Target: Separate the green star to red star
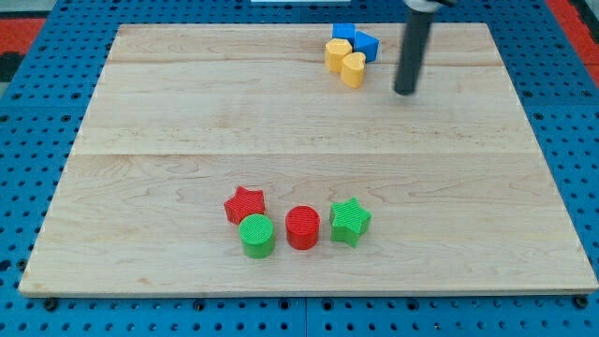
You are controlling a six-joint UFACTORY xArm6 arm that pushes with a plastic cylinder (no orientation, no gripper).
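Board: pale wooden table top (309, 112) on a blue perforated base, planks running left to right.
Green star: ribbed green star-shaped block (350, 221), near the view's bottom, right end of the lower cluster.
Red star: ribbed red star-shaped block (245, 204), left end of the same cluster, apart from the green star.
Between them: red cylinder block (302, 227), just beside the green star; green cylinder block (255, 235), touching or nearly touching the red star.
Upper cluster: two blue blocks (355, 39) and two yellow blocks (345, 61), packed together near the view's top; shapes hard to make out.
Tool: straight dark rod, my tip (404, 92) at its lower end.
Tool state: a bare rod with nothing to open or close; it holds nothing and touches no block.
Tool position: just to the view's right of the yellow and blue blocks, well apart from both stars, toward the view's top.
Step in hand (judgement): approach; no push on the green star has begun.
How to do it well (judgement): bring my tip down the view, clear of the upper cluster, into the gap between the red cylinder and the green star, then push the star toward the view's right.
Risk (judgement): the gap is narrow; a tip entering off line may drag the red cylinder along or spin the star.
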